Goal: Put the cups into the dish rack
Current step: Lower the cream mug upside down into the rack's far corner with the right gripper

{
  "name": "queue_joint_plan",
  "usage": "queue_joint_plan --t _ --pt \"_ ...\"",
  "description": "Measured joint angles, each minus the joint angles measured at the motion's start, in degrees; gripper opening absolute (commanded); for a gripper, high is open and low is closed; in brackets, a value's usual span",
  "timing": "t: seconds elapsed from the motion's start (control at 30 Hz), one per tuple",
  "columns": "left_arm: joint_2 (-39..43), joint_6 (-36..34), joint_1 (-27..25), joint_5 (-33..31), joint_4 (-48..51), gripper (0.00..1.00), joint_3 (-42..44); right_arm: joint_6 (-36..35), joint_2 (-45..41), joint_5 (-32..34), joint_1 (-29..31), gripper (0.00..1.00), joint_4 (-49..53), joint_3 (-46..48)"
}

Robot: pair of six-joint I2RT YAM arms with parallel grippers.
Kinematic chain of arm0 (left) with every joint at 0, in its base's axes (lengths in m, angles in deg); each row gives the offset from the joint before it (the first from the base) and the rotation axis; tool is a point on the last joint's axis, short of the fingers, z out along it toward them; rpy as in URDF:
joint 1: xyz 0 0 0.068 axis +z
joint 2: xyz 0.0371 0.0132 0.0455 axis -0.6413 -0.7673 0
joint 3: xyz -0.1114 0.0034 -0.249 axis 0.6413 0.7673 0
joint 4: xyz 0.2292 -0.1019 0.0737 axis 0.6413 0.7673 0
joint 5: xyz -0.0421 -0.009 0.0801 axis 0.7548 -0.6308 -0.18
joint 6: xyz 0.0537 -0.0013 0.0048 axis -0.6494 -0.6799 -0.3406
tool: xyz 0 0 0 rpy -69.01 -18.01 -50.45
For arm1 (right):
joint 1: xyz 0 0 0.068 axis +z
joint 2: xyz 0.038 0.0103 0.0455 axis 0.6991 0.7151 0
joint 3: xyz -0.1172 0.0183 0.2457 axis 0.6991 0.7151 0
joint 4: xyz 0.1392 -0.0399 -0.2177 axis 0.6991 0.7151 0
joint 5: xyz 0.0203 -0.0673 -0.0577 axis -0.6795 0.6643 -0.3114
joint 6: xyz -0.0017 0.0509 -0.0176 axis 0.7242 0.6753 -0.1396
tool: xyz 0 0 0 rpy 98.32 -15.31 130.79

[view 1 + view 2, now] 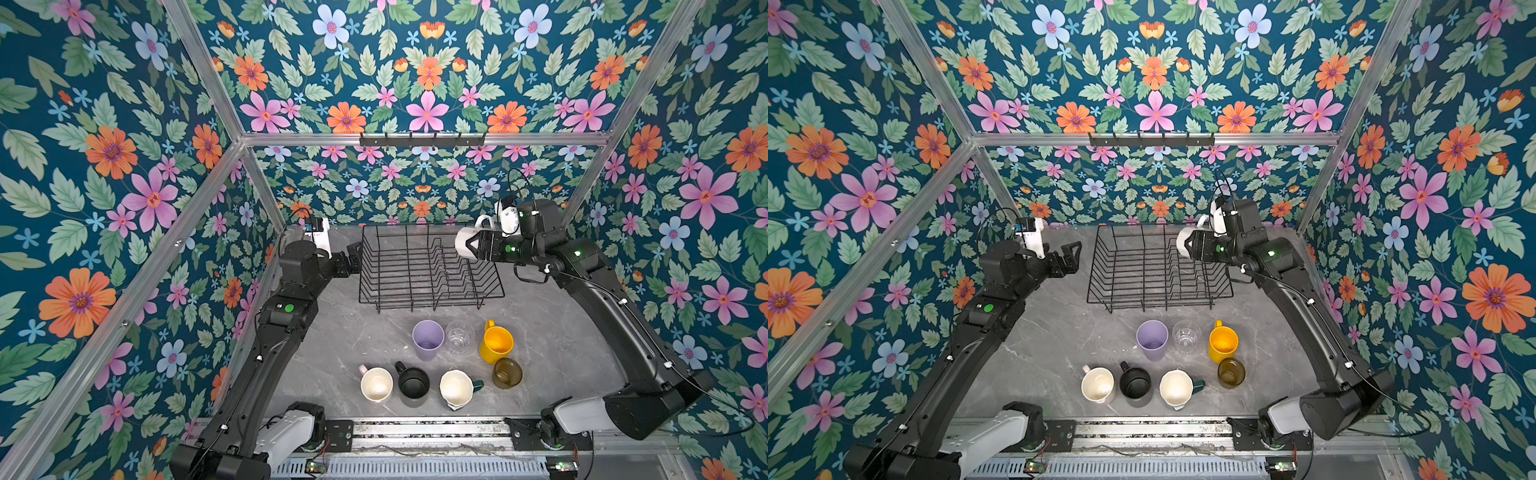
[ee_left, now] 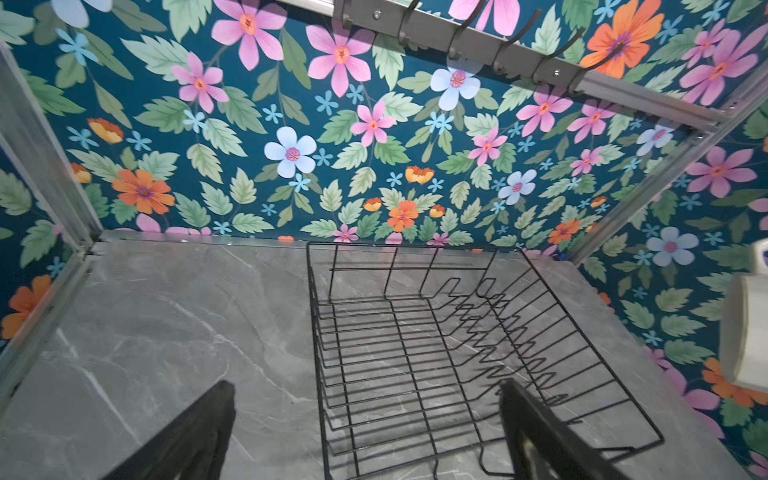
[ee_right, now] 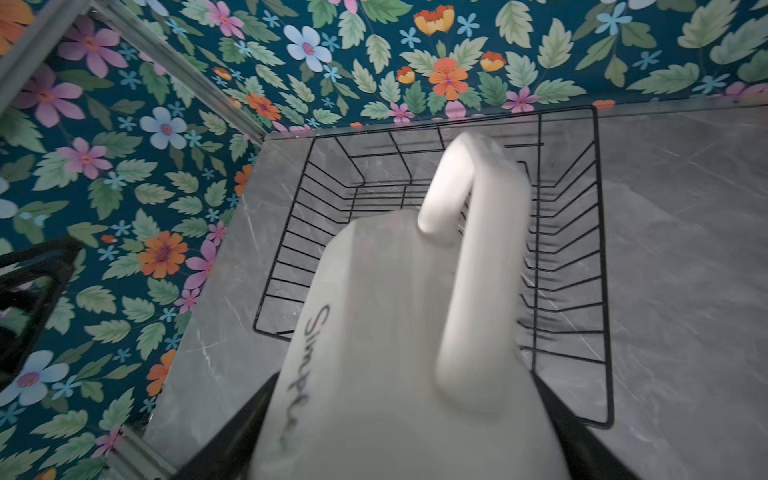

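The right hand (image 1: 468, 246) grips a glossy white ceramic mug (image 3: 386, 316) by its body. The mug lies sideways with its thick handle up and black script on its wall, held over the far right end of the black wire dish rack (image 1: 432, 298), above the upright prongs. The left hand (image 1: 1069, 258) is spread wide and empty, just beside the rack's left wall.

On the grey marble-look desk (image 1: 332, 324) in front of the rack stand a lilac tumbler (image 1: 428, 338), clear glass (image 1: 460, 336), yellow mug (image 1: 496, 343), amber glass (image 1: 507, 372), pale pink mug (image 1: 376, 384), black mug (image 1: 413, 382) and dark green cream-lined mug (image 1: 456, 387).
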Motion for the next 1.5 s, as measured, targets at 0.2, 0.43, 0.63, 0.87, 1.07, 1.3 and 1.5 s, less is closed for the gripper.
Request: queue_joint_plan --t 0.2,0.43,0.63,0.87,1.07,1.3,1.5 --pt "0.5 -3.5 0.1 -4.1 -2.6 1.00 0.8 -2.1 7.7 3.1 -0.8 0.00 4.8 -7.1" --pt "3.8 -7.2 0.1 -7.2 -8.0 1.00 6.6 -4.1 17.1 7.3 -1.2 0.00 8.3 -14.7" --pt "5.1 -8.2 0.1 -8.9 -10.8 1.00 9.7 -5.6 25.5 8.8 -2.2 0.00 11.6 -22.6" --pt "5.3 -8.5 0.1 -9.4 -11.4 1.00 10.4 -7.6 35.3 10.0 -3.1 0.00 15.8 -33.2" --pt "5.6 -8.5 0.2 -9.6 -11.4 1.00 10.6 -9.3 42.6 10.7 -4.2 0.00 18.9 -42.2" --pt "5.8 -8.5 0.2 -9.7 -11.3 1.00 10.6 -10.0 47.3 10.4 -4.7 0.00 20.5 -46.5" --pt "6.0 -8.5 0.2 -10.0 -11.3 1.00 10.6 -10.6 50.6 10.4 -4.8 0.00 20.6 -48.9"
